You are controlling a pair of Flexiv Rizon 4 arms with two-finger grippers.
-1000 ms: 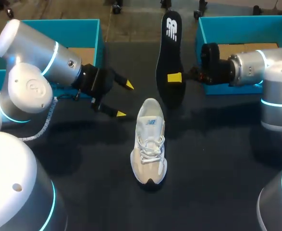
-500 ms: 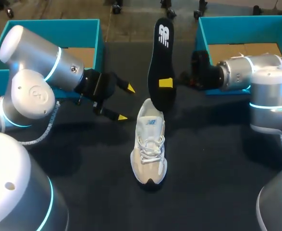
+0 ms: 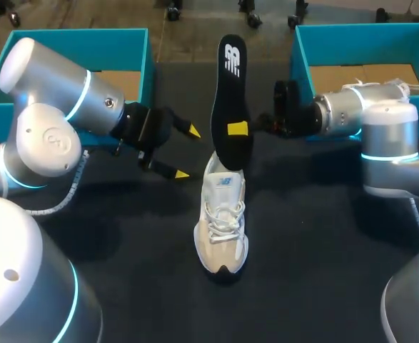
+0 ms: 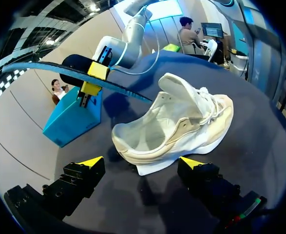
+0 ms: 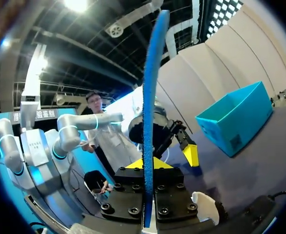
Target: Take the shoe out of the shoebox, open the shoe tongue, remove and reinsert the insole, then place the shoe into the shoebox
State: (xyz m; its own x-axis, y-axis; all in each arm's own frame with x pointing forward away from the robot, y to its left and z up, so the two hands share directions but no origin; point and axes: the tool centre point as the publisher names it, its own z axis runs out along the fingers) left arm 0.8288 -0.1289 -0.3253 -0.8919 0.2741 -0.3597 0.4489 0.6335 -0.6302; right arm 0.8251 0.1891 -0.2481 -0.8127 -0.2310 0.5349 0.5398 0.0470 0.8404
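A white and beige shoe stands on the dark table, toe towards me, tongue pulled open. My right gripper is shut on a black insole held upright, its lower end just over the shoe's heel opening. In the right wrist view the insole shows edge-on, blue, between the closed fingers. My left gripper stands open to the left of the shoe's heel. From the left wrist the shoe lies just ahead of the open gripper, with the insole above its heel.
A teal shoebox sits at the back left behind my left arm. A second teal box sits at the back right behind my right arm; it also shows in the left wrist view and the other box in the right wrist view.
My right arm has carried the insole leftward, from right of the shoe to above its heel. The left arm stayed still.
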